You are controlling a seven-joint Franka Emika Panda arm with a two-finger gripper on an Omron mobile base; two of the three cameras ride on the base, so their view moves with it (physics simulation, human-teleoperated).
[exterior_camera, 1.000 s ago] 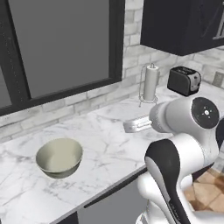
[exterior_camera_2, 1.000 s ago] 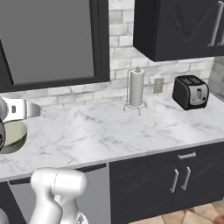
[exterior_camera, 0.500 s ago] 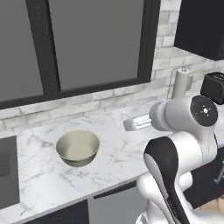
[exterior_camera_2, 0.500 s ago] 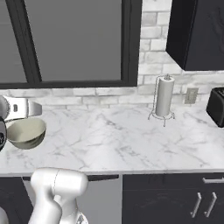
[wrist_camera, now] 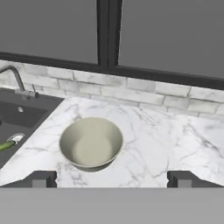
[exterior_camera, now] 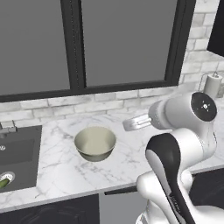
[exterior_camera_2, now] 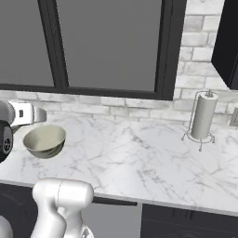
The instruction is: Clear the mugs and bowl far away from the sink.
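The pale beige bowl (exterior_camera: 95, 143) (exterior_camera_2: 44, 140) (wrist_camera: 91, 142) stands upright on the marble counter, a short way right of the dark grey sink (exterior_camera: 18, 154) (wrist_camera: 19, 117). My gripper (wrist_camera: 112, 178) is open and holds nothing; it hovers above the counter on the near side of the bowl and faces it. In the left base view the hand (exterior_camera: 132, 124) sits to the right of the bowl and higher than it. One dark fingertip (wrist_camera: 43, 178) rises at each side of the hand view. The mugs are out of view.
A steel faucet (wrist_camera: 18, 80) (exterior_camera: 6, 127) stands behind the sink, and a green object (wrist_camera: 6, 145) (exterior_camera: 3, 183) lies in the basin. A paper towel holder (exterior_camera_2: 203, 116) (exterior_camera: 213, 85) stands far right by the brick wall. A dark window runs above the counter (exterior_camera_2: 139, 158).
The whole picture has shifted: the base has turned to the left. The toaster has left the views and the sink has come in. The gripper stays open.
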